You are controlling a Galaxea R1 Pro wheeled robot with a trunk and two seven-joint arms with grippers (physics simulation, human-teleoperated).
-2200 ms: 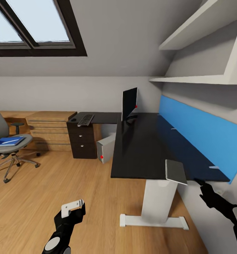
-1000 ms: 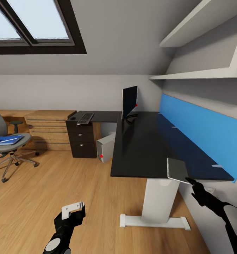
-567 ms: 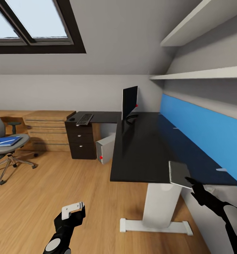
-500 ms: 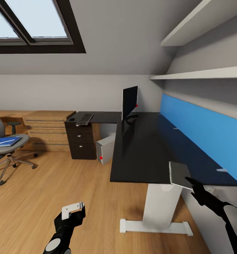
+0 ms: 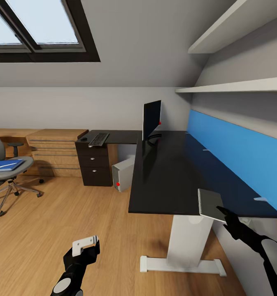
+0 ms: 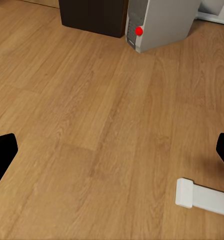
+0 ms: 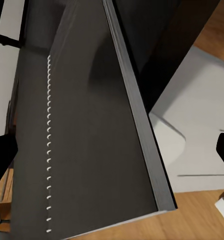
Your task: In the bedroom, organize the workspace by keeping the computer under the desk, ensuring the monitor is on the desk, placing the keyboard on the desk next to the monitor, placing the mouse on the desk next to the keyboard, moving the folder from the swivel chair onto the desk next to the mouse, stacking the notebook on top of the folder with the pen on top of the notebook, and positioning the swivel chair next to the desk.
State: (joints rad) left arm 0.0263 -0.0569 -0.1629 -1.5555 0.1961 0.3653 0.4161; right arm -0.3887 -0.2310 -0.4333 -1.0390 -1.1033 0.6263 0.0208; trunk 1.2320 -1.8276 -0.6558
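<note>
Right pincer (image 5: 220, 210) open around notebook (image 5: 210, 204) at near right corner of worktop (image 5: 171, 172), long axis pointing toward monitor (image 5: 151, 119); left pincer (image 5: 85, 243) open, low over floor.

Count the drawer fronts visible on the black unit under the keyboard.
3, stacked one above another on the black drawer unit below the keyboard, between the wooden chest and the computer. The top front, middle front and bottom front.
</note>
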